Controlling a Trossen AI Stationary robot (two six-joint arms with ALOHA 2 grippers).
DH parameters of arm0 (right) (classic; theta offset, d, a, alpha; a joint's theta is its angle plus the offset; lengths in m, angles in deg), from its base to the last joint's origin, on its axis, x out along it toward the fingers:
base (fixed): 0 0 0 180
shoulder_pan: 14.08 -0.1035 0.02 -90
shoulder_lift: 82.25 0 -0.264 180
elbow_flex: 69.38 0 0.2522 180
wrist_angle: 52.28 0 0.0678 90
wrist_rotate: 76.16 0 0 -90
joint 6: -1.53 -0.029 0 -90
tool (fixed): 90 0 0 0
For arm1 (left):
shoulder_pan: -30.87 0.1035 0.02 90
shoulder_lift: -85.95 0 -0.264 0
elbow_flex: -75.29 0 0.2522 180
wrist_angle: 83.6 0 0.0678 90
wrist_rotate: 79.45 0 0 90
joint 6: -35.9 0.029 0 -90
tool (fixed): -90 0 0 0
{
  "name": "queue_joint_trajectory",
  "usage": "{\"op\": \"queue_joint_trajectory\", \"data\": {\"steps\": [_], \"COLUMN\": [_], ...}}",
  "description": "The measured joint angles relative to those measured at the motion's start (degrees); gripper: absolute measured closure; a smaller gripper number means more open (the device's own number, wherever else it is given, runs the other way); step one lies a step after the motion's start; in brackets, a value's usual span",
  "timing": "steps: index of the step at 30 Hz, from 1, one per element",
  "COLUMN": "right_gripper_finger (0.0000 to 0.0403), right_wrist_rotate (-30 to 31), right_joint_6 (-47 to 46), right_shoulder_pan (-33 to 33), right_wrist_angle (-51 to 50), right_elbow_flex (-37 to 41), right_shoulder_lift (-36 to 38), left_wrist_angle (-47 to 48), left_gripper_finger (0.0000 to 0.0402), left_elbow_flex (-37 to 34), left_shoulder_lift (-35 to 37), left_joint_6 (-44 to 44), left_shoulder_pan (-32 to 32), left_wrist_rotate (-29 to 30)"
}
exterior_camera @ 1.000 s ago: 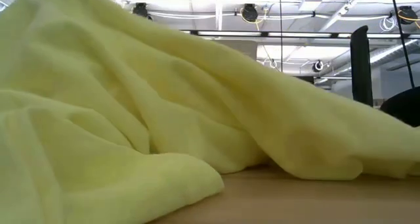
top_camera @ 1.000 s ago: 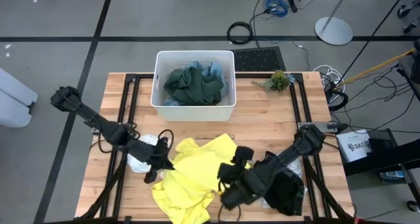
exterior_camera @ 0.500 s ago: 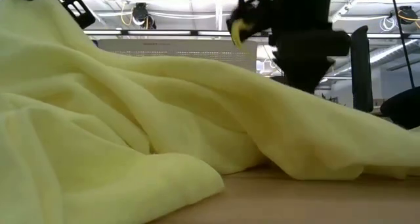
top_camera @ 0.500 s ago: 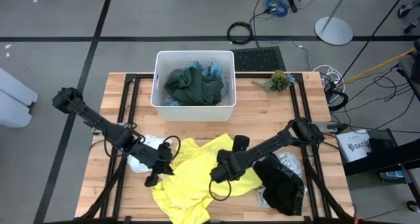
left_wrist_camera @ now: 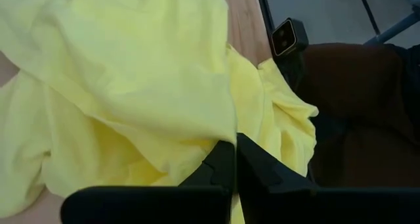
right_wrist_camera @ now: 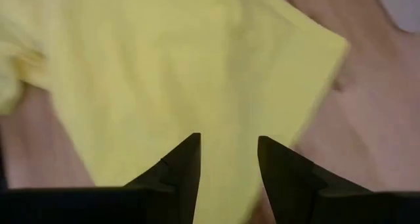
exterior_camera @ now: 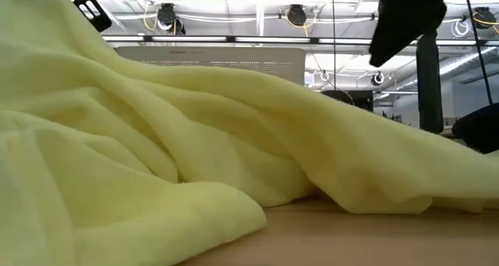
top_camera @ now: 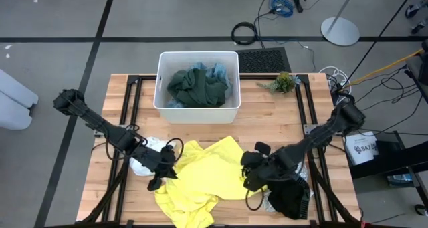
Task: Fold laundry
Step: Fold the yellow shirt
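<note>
Right gripper [top_camera: 249, 178] pulling back toward yellow shirt's [top_camera: 200, 178] edge, jaws parted, empty; left gripper [top_camera: 162, 176] pinching shirt, jaws closed.

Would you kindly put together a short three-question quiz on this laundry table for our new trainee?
1. True or false: the white tub is empty.
2. Which gripper is shut on the yellow garment: A left, B right?
3. Fill in: the right gripper hovers with open fingers over the ___ garment.

Key: 1 false, it holds dark green cloth; 2 A, the left gripper; 3 yellow.
</note>
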Motion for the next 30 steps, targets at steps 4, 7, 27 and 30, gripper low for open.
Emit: {"op": "queue_joint_trajectory", "data": {"steps": [4,7,27,30], "right_gripper_finger": [0.0264,0.0266,0.0266,0.0266], "right_wrist_rotate": [-1.4,-3.3,-11.4,-15.3], "right_joint_6": [0.2,-6.1,-12.8,-11.1], "right_shoulder_pan": [-0.4,1.7,9.1,9.4], "right_wrist_angle": [9.6,8.1,12.8,14.2], "right_elbow_flex": [8.0,11.7,15.6,15.6], "right_shoulder_lift": [1.6,1.4,-3.0,-5.1], "left_wrist_angle": [-0.1,-0.1,-0.1,-0.1], "left_gripper_finger": [0.039,0.0389,0.0389,0.0389], "left_elbow_flex": [0.0,0.0,0.0,0.0], "left_shoulder_lift": [0.0,0.0,0.0,0.0], "left_joint_6": [0.0,0.0,0.4,0.4], "left_shoulder_pan": [0.0,0.0,0.2,0.2], "left_wrist_rotate": [0.0,0.0,0.2,0.2]}}
